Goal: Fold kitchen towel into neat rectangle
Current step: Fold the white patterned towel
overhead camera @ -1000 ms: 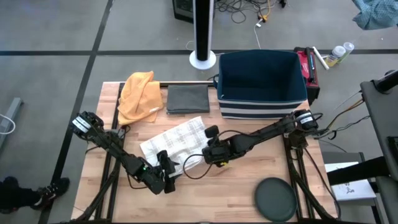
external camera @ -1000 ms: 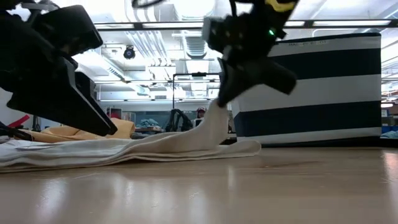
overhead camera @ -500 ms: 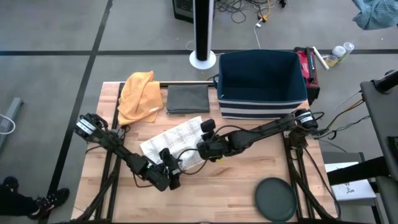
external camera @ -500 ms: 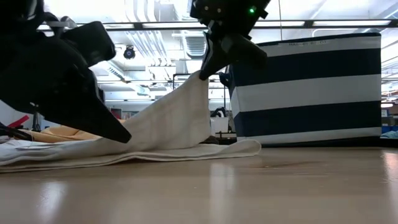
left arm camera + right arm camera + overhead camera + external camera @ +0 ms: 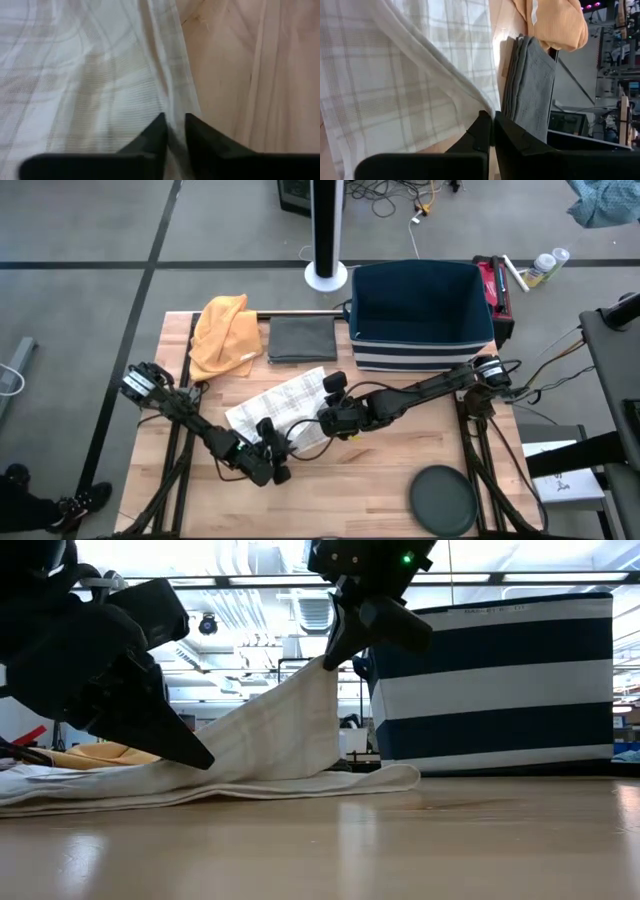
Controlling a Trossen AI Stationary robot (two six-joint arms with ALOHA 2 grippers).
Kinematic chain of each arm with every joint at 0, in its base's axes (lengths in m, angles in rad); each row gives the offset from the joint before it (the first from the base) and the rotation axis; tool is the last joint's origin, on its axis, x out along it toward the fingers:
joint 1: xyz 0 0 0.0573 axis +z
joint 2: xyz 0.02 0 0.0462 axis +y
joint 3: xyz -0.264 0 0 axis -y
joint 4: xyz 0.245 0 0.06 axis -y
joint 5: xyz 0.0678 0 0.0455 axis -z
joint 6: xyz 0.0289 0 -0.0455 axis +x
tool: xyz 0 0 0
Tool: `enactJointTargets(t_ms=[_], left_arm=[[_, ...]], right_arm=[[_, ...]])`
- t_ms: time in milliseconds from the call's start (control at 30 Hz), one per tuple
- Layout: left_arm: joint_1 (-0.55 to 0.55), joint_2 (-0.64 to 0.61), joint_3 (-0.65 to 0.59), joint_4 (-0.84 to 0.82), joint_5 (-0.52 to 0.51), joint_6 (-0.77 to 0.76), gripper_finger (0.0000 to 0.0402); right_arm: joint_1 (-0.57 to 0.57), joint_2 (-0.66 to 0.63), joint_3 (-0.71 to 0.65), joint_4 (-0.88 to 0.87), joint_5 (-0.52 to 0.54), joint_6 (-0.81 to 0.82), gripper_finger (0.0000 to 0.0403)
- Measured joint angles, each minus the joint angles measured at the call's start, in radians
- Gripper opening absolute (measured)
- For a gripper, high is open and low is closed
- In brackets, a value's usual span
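A white plaid kitchen towel (image 5: pixel 285 405) lies on the wooden table, with one part pulled up like a tent (image 5: pixel 290 725). My right gripper (image 5: pixel 328 418) is shut on the raised part, above the towel's right side (image 5: pixel 328 658). At the towel's near edge my left gripper (image 5: pixel 280 452) sits low at the table, its fingers closed with cloth between them (image 5: pixel 174 131). The rest of the towel rests flat on the table (image 5: pixel 120 790). My left gripper pinches the towel's near edge (image 5: pixel 170 112) between its two fingers, where a ridge of cloth runs up to them. The fingers slant down from the table's near left. The cloth here lies on the table. My right gripper pinches the towel's edge by a corner (image 5: pixel 487 107) between its two shut fingers, slanting down from the table's right. That part is lifted clear. The cloth slopes fairly taut from the fingers (image 5: pixel 325 665) down to the part on the table.
A navy-and-white striped bin (image 5: pixel 420 315) stands at the back right. A folded grey cloth (image 5: pixel 302 338) and a bunched orange cloth (image 5: pixel 225 330) lie at the back, behind the towel. A dark round disc (image 5: pixel 443 498) lies near the front right corner.
My right gripper has risen and gone a little toward the far left with the towel's edge, so that part now stands up like a tent while the rest stays flat. My left gripper's fingers have drawn together on the towel's near edge.
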Motion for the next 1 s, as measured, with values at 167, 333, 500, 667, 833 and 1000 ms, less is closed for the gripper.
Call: enactJointTargets(t_ms=[167, 333, 500, 667, 833, 1000], left_arm=[[0.001, 0.000, 0.000, -0.006, 0.000, 0.000, 0.0007], [0.000, 0.000, 0.000, -0.036, -0.001, 0.004, 0.0035], [0.001, -0.005, 0.000, -0.091, 0.000, -0.010, 0.0079], [0.001, -0.007, 0.000, -0.097, 0.001, -0.015, 0.0139], [0.008, -0.007, 0.000, -0.117, 0.002, -0.055, 0.0182], [0.013, -0.007, 0.000, -0.137, 0.002, -0.078, 0.0149]], right_arm=[[0.000, 0.000, 0.000, 0.001, 0.015, -0.016, 0.0008], [0.000, -0.001, 0.000, 0.003, 0.025, -0.035, 0.0008], [0.000, -0.002, -0.001, 0.012, 0.043, -0.059, 0.0008], [-0.002, -0.002, -0.001, 0.023, 0.110, -0.103, 0.0008], [-0.002, -0.002, -0.001, 0.061, 0.106, -0.137, 0.0008], [-0.002, -0.004, 0.000, 0.099, 0.103, -0.185, 0.0008]])
